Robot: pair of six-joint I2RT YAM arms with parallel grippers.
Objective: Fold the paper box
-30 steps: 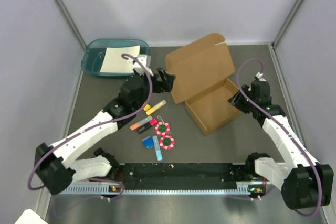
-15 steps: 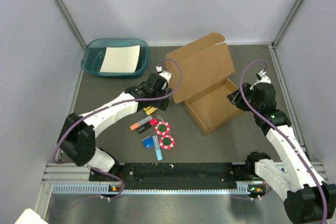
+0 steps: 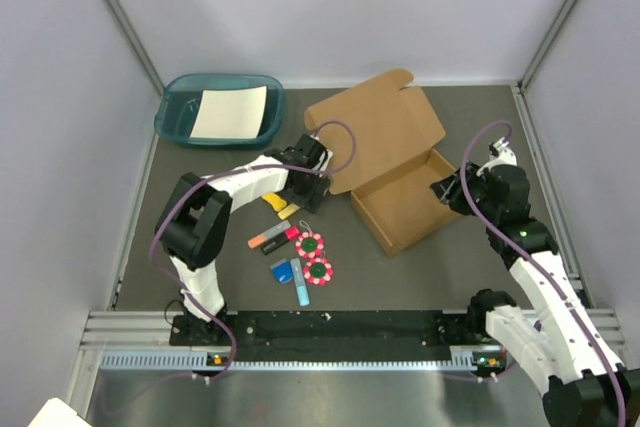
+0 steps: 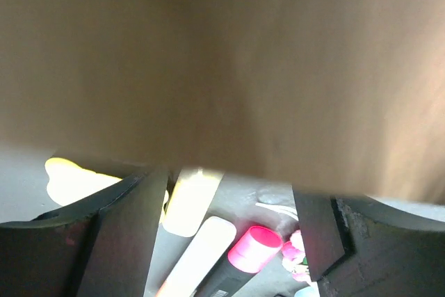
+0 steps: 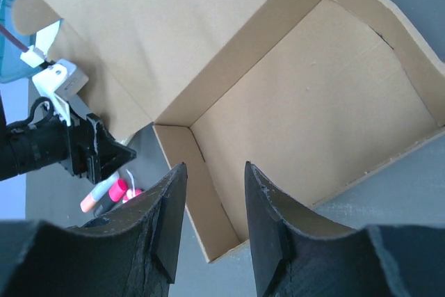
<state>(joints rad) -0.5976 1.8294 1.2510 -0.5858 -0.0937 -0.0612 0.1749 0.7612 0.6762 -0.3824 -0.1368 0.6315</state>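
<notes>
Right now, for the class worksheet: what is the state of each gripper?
Left gripper: open, holding nothing, close against the box.
Right gripper: open, holding nothing, above the box.

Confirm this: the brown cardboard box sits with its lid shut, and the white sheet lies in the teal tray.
Wrong on the lid: the paper box stands open, its lid tipped back and its inside bare, as the top external view shows. The white sheet does lie in the teal tray.
</notes>
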